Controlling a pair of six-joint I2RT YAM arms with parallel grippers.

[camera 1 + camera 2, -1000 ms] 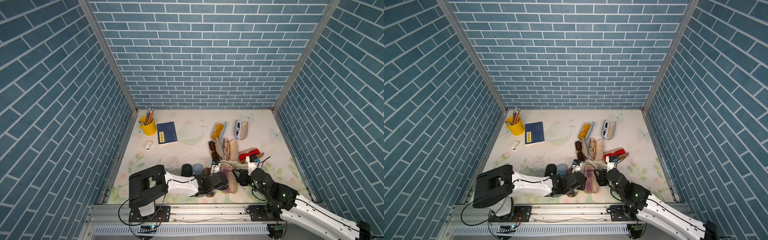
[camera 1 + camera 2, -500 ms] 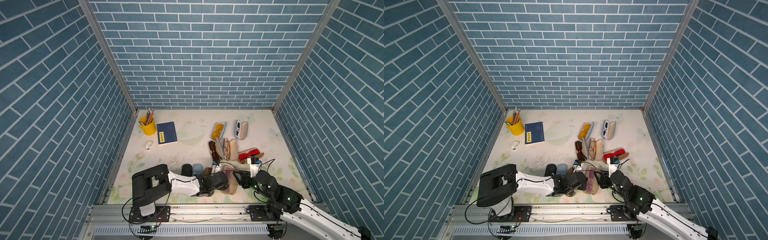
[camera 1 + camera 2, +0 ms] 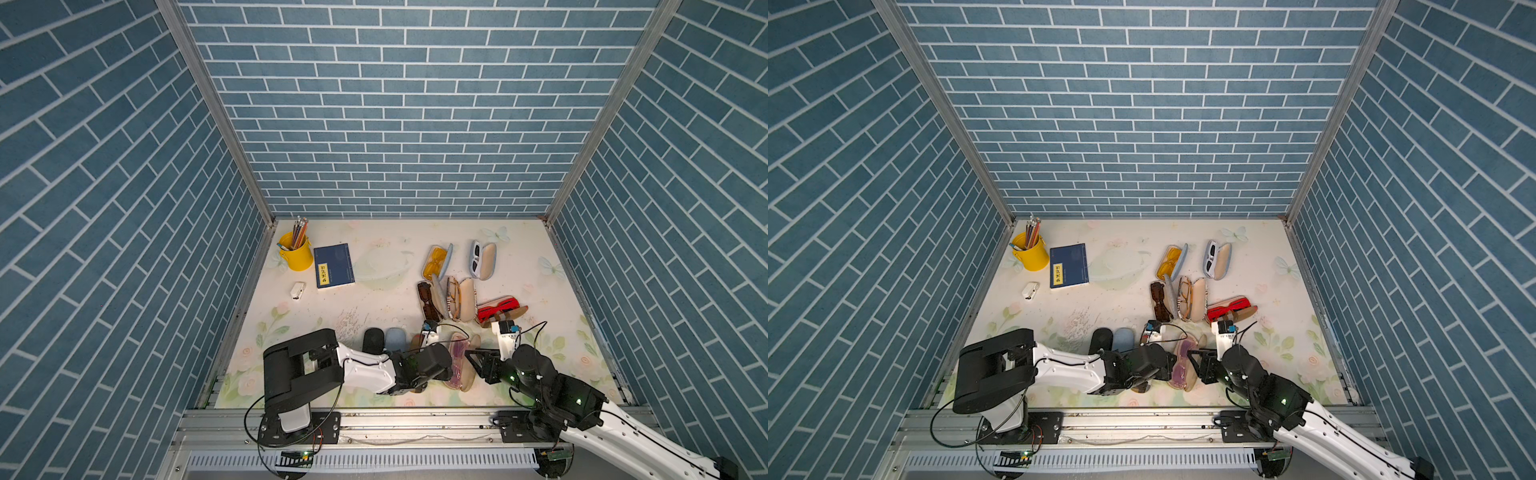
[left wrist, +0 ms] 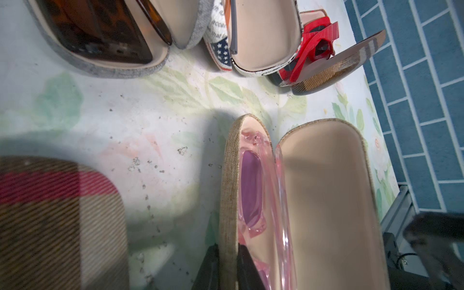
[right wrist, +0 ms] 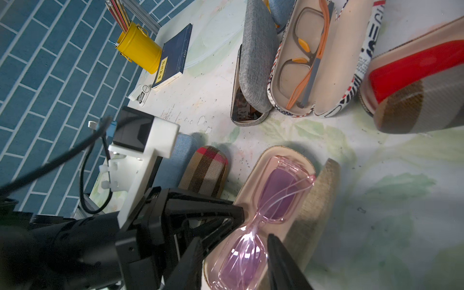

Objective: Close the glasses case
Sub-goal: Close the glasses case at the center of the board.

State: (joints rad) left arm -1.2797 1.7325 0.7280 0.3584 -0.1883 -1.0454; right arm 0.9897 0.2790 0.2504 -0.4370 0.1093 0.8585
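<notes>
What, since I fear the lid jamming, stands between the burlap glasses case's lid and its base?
The left pincer and the pink sunglasses: the left pincer clamps the outer wall of the base, one finger inside; the sunglasses lie in it. The lid would probably meet them.

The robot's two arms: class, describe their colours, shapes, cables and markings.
The left arm has a boxy black shoulder, a white link and a black wrist. The right arm is white with black joints and a small green light. Each wrist carries a white camera mount with thin black cables. The left gripper and right gripper have black, tapering fingers.
</notes>
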